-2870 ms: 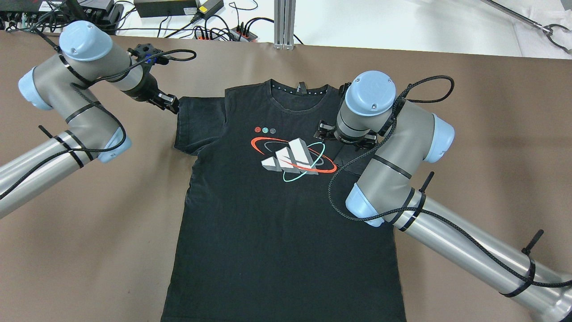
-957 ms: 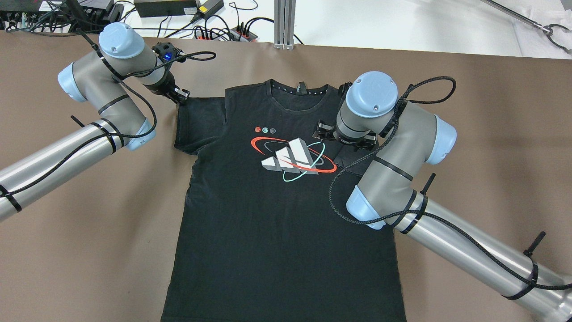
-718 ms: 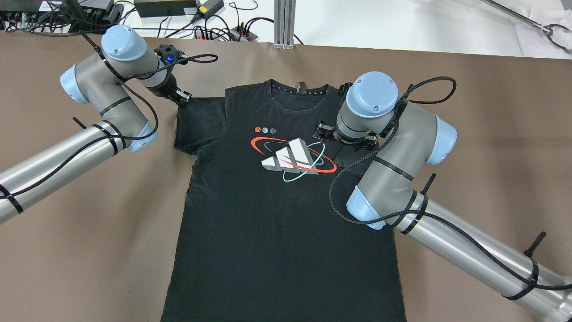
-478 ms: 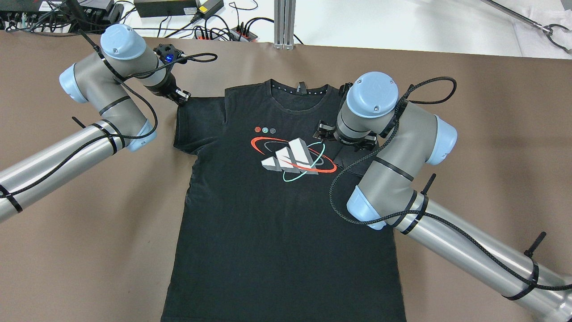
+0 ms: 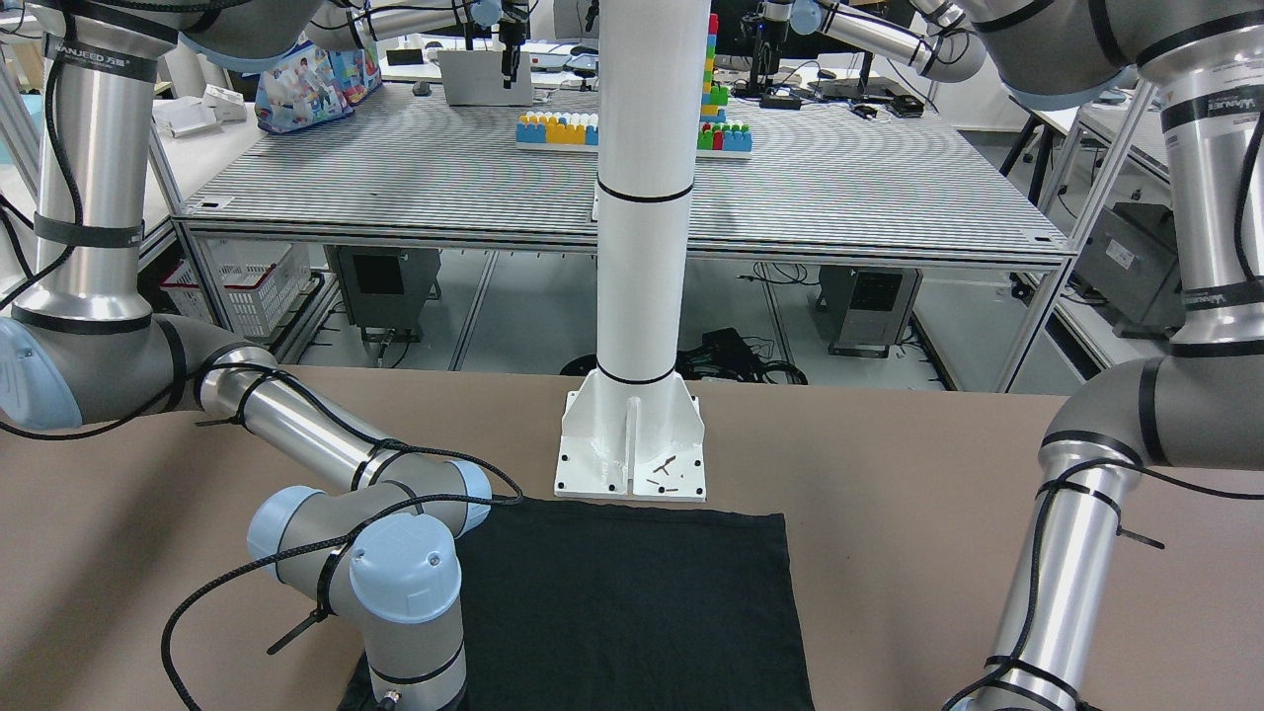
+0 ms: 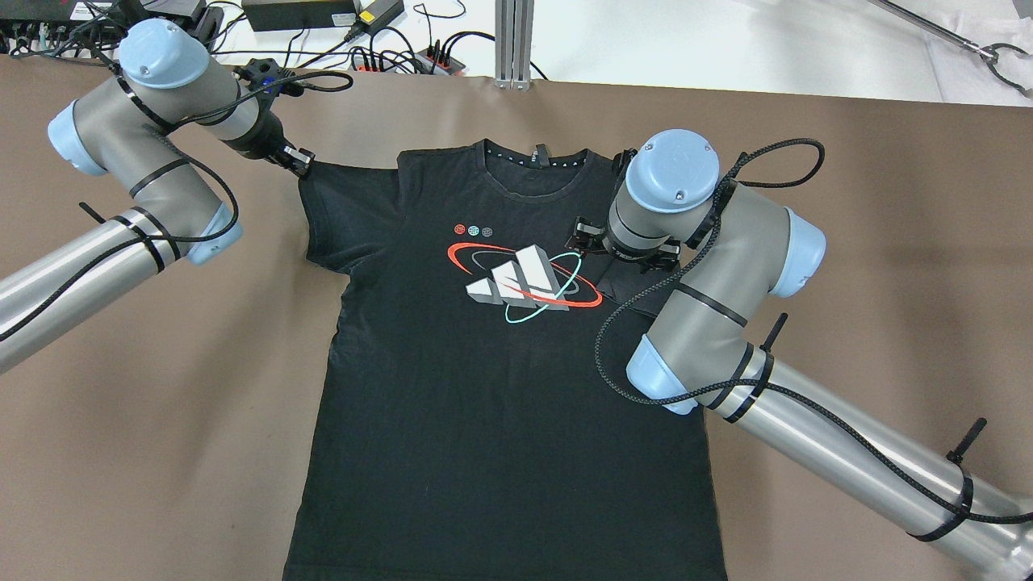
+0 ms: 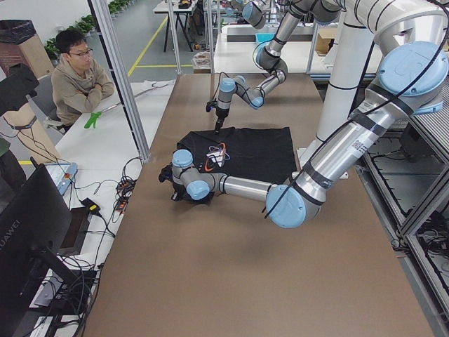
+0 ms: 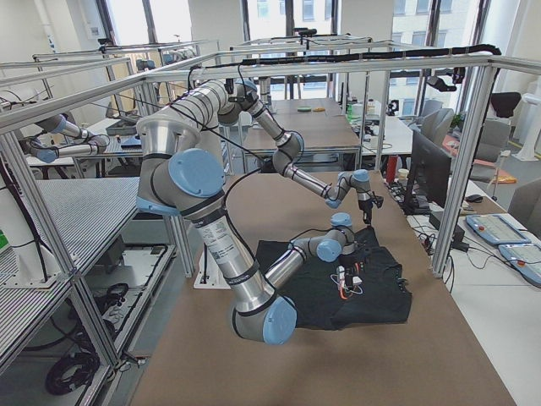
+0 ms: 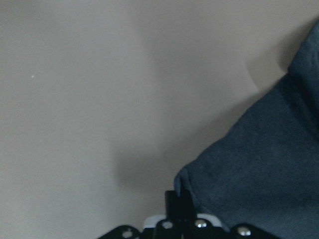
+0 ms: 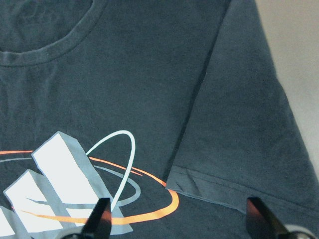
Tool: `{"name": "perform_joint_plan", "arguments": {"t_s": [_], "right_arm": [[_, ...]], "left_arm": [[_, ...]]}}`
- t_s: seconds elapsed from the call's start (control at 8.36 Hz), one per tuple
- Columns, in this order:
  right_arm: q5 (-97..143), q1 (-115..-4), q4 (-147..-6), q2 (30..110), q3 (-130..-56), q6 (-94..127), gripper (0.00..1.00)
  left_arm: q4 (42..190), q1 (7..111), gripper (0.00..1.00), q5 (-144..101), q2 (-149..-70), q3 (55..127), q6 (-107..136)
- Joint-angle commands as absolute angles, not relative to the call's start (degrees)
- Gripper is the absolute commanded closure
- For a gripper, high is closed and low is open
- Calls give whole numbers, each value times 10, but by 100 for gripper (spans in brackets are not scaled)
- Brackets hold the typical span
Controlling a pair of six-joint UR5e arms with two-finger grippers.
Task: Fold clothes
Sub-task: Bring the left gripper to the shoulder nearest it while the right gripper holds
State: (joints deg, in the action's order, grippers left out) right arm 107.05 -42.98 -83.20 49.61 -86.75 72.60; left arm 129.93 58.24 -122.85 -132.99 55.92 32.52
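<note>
Overhead, left gripper [image 6: 301, 163] seemingly pinches the clothes [image 6: 500, 420]; both overhead and wrist views show right gripper [image 10: 177, 205] agape.

Matt black cloth on a dull brown counter, among satin metal and smooth plastic.

The T-shirt [image 6: 484, 420] is soft, matt, charcoal-black knit cloth with a ribbed collar and stitched hems. Its print [image 6: 520, 282] lies smooth and flat in white, grey, orange and teal. The counter [image 6: 888, 202] has an even, unglossy brown covering, finely grained in the left wrist view. The left arm [image 6: 64, 278] and right arm [image 6: 847, 456] have satin silvery metal tubes, matt grey joint housings and smooth pale-blue plastic caps. The post [image 5: 642, 197] is smoothly painted white, faintly glossy.
</note>
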Motion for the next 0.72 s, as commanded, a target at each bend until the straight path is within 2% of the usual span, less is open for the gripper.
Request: {"name": "perform_joint_plan", "arguments": {"t_s": [0.0,0.48,0.6], "right_arm": [[1071,-430,-831,497,-867,725,5],[1071,-430,-831,503,-866,724,5],[1071,-430,-831,502,-866,724,5]], "left_arm": [[1299,583,100,-1234,-1261,650,340],[1222,547,100,-1230,-1175,849,420],[1221,535,100,-1229,-1165,876,442]]}}
